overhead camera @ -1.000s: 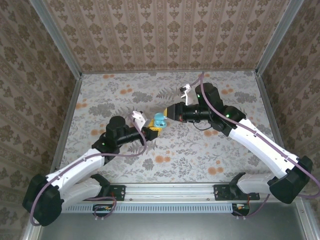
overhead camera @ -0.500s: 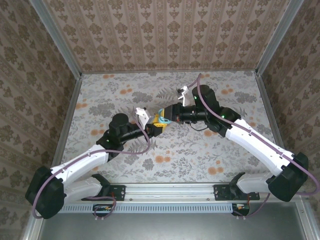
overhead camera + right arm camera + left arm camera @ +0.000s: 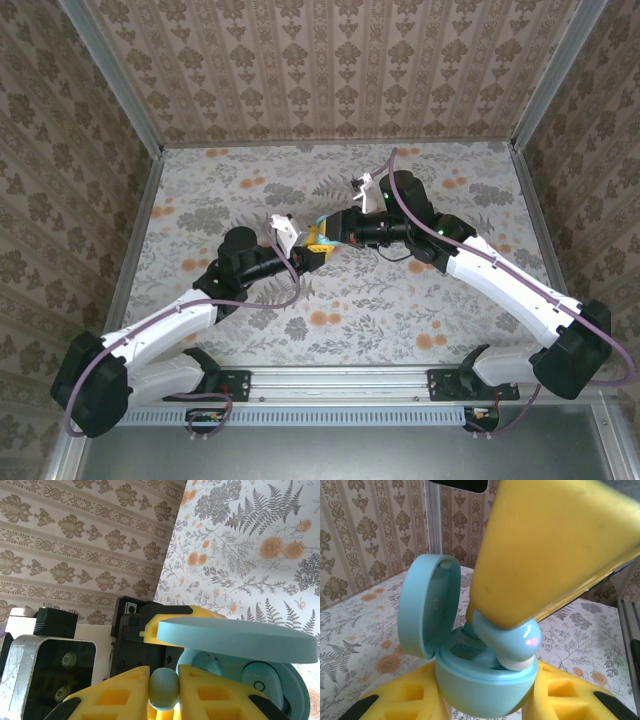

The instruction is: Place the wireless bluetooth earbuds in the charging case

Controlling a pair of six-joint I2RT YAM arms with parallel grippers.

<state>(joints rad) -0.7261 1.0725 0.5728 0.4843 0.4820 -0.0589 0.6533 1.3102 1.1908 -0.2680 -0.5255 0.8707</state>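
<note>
Bright even light, soft shadows; glare spot on earbud (image 3: 510, 641); foreground blurred

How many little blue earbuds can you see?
2. One teal earbud is pinched in the right end effector, right at the open charging case. A second earbud seems to sit inside that case already. Others may be hidden.

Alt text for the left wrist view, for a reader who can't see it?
An open teal charging case, its lid swung up at frame left, sits clamped in the left gripper at the bottom. From above, the right gripper holds a teal earbud at the case's cavity. A floral table and patterned wall lie behind.
</note>
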